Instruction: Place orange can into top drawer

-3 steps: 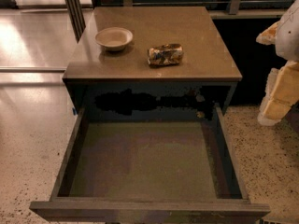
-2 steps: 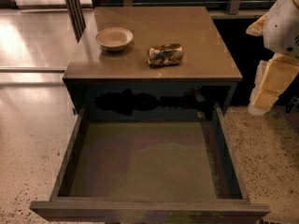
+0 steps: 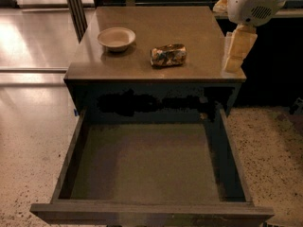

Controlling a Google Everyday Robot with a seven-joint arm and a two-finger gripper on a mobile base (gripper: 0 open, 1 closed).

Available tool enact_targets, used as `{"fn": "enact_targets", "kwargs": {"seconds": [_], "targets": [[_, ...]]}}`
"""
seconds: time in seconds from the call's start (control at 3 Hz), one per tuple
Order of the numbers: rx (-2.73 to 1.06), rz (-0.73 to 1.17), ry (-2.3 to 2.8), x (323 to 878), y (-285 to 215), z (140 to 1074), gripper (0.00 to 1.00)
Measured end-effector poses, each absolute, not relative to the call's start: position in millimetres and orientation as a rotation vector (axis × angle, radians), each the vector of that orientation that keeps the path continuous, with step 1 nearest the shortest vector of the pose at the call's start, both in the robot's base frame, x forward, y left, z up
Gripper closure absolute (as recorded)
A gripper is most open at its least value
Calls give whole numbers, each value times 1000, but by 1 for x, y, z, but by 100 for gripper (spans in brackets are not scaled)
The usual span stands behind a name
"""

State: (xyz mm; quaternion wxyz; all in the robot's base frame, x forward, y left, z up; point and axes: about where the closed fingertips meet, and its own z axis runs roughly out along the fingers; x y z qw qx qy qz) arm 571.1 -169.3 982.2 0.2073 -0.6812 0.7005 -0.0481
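Note:
The orange can point(image 3: 168, 55) lies on its side on the brown cabinet top point(image 3: 189, 27), right of centre, mottled orange-gold with dark and white patches. The top drawer point(image 3: 147, 162) is pulled fully out below the cabinet top and holds nothing; its flat front point(image 3: 151, 213) is at the bottom of the view. My gripper point(image 3: 238, 51) hangs from the white arm point(image 3: 255, 1) at the cabinet top's right edge, to the right of the can and apart from it, holding nothing that I can see.
A pale round bowl point(image 3: 116, 38) stands on the cabinet top, left of the can. Shiny light floor point(image 3: 28, 46) lies to the left and speckled floor point(image 3: 270, 141) to the right. Dark furniture stands behind and to the right.
The arm and gripper have moved left and back, from beside the cabinet's right side to over its right edge. The can, bowl and drawer have not moved.

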Motion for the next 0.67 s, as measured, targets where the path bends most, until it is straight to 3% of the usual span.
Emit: {"fn": "enact_targets", "kwargs": {"seconds": [0.67], "targets": [[-1969,-82,1889,664,-140,947,0]]}}
